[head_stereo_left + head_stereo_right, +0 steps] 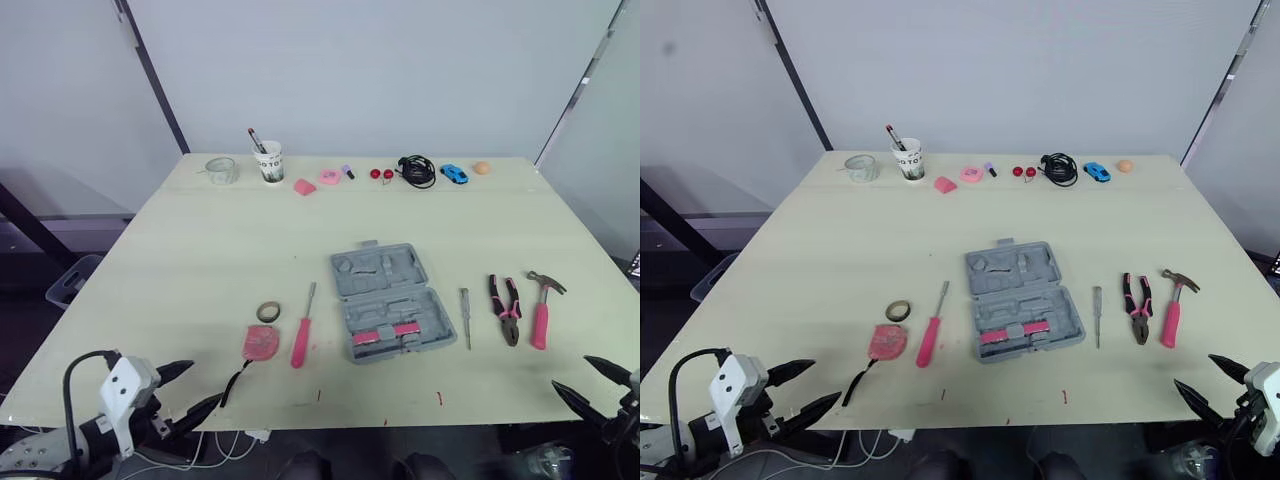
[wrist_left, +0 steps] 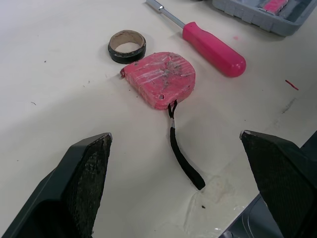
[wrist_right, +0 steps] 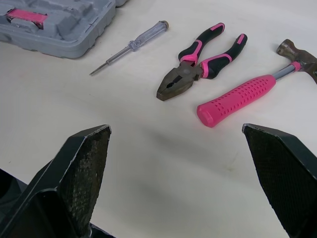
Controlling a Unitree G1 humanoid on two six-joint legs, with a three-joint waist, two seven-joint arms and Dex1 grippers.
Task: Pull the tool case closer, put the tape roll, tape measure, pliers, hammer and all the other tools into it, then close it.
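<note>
Left gripper [image 1: 207, 383] and right gripper [image 1: 569, 370] hover at the near table [image 1: 200, 240] edge — fingers spread apart — with the open tool case [image 1: 385, 300] farther in.

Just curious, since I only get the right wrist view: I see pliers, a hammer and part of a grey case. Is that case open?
Observer: Yes, the tool case lies open, its lid flat on the table.
Operator: Anything on its other side?
Observer: A tape roll, a pink tape measure and a pink-handled screwdriver, on the robot's left.
Operator: And the other gripper?
Observer: The left gripper is open, near the tape measure.
</note>
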